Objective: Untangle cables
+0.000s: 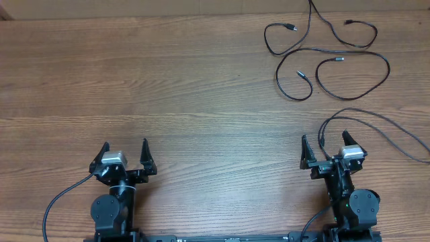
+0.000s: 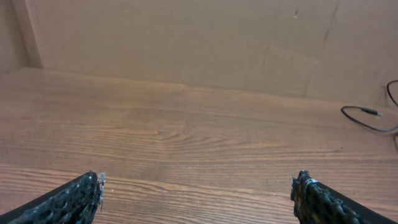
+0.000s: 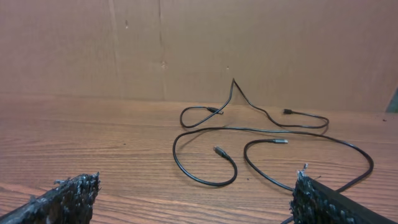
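A: Where are the cables (image 1: pixel 339 60) found?
B: They are observed in loose crossing loops on the table (image 1: pixel 168 87), far right, ahead of the right gripper (image 1: pixel 324 136), untouched.
A: Claw state?
B: The left gripper (image 1: pixel 125 144) and the right gripper are recorded spread wide; nothing is pinched.

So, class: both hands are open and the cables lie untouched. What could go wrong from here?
1. The cables cross one another in several places; pulling one end might tighten a crossing rather than free it.
2. One of the cables loops beside the right hand, so reaching out could snag it.
3. The left hand sits far from the cables, so it may struggle to help.
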Available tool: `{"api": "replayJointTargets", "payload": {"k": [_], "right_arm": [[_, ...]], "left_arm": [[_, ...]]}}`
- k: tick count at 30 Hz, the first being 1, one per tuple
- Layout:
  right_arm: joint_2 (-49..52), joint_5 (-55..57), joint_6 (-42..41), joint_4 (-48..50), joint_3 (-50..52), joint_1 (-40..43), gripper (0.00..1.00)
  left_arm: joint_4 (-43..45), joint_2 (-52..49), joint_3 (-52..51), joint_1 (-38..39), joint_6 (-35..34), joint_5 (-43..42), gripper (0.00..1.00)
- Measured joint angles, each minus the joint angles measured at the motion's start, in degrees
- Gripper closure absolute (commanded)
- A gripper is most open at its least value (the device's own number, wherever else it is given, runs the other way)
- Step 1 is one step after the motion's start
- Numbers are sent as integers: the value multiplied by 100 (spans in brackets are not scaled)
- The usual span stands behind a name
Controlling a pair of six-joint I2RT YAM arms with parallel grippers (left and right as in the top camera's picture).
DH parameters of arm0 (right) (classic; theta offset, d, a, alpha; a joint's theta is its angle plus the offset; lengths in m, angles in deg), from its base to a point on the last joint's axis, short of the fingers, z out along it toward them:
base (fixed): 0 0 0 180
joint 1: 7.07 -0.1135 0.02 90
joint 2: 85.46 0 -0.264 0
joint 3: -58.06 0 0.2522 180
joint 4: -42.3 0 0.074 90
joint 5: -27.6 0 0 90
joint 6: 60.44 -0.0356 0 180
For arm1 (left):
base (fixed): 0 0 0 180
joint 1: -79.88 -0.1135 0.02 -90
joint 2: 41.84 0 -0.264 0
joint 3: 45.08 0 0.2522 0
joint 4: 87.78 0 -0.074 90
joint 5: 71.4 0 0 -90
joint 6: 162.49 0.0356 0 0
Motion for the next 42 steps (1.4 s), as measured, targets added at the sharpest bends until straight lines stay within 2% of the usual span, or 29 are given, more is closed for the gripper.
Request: {"api": "replayJointTargets", "payload": {"k": [13,42], "right_arm": [[0,0,4,0,0,0,0],[0,0,4,0,0,-2,0]], "left_arm": [[-4,0,0,37,341,24,1],[-9,0,0,37,505,61,1]]}}
